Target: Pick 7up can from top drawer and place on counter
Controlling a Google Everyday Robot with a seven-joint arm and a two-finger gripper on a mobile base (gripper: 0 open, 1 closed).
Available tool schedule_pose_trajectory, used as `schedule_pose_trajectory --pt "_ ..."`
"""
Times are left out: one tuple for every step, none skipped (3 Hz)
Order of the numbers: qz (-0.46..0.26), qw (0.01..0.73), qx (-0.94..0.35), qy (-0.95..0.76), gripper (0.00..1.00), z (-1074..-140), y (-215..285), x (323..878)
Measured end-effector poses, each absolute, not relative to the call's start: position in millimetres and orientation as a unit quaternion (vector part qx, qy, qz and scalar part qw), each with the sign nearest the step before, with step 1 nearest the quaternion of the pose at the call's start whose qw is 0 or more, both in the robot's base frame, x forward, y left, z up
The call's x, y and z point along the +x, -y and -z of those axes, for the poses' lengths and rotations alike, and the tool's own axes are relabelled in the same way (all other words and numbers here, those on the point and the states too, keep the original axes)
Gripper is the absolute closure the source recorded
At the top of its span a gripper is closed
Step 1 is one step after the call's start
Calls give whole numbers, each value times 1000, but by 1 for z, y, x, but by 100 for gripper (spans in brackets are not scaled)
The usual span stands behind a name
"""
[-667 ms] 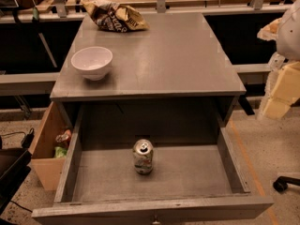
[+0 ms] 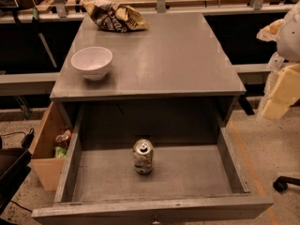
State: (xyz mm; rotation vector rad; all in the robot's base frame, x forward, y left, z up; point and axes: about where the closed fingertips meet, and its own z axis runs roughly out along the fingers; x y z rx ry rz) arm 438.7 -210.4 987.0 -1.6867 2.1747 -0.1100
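The 7up can [image 2: 143, 156] stands upright on the grey floor of the open top drawer [image 2: 187, 177], near the middle, its silver pull-tab top facing up. The drawer is pulled out toward the camera below the grey counter [image 2: 178, 60]. My gripper [image 2: 280, 93] hangs at the far right of the view, beside and beyond the counter's right edge and well away from the can. It holds nothing that I can see. The white arm above it is partly cut off by the frame edge.
A white bowl [image 2: 92, 62] sits on the counter's left front. A crumpled snack bag [image 2: 115, 16] lies at the counter's back left. A tan wooden box [image 2: 49, 149] with small items stands on the floor left of the drawer. Benches run behind the counter.
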Motion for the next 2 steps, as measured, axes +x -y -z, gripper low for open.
schedule_pose_trajectory --pt "-15 224 -610 -760 0 -944 198 439" --pt "-91 286 -614 -730 0 -881 173 439"
